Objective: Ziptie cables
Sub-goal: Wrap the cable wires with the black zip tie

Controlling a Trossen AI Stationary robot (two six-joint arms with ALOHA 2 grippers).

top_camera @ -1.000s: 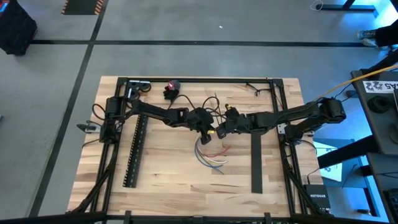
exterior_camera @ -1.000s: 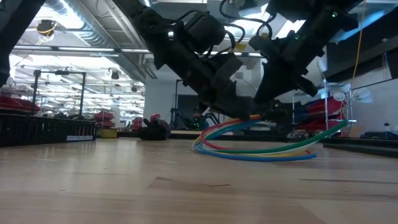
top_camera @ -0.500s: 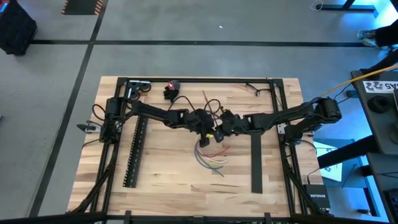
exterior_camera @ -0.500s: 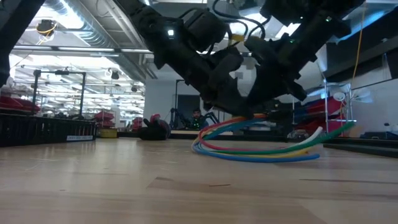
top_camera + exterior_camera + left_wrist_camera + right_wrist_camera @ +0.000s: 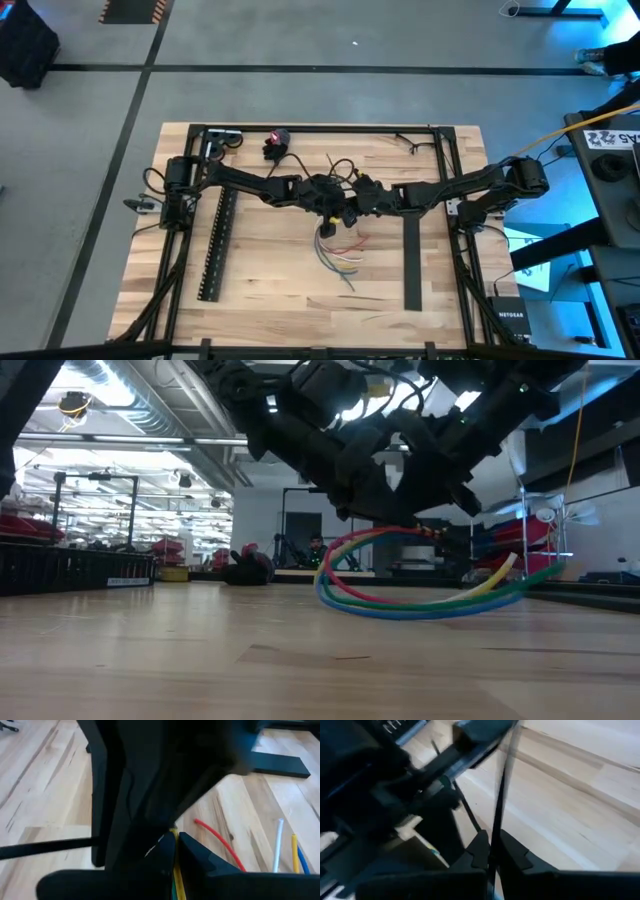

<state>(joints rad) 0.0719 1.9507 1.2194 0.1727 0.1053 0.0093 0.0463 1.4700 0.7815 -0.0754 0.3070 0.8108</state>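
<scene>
Cables (image 5: 337, 252) fan across your tabletop (image 5: 280, 300); left gripper (image 5: 174, 851) jaws pinch their gathered end, right gripper (image 5: 491, 851) jaws pinch a thin dark zip-tie strip (image 5: 501, 790).

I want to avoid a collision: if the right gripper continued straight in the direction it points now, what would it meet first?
Most likely the left gripper. In the high view the right gripper points across the table toward it, both shut and nearly tip to tip above the cables. Depth between them is unclear.
</scene>
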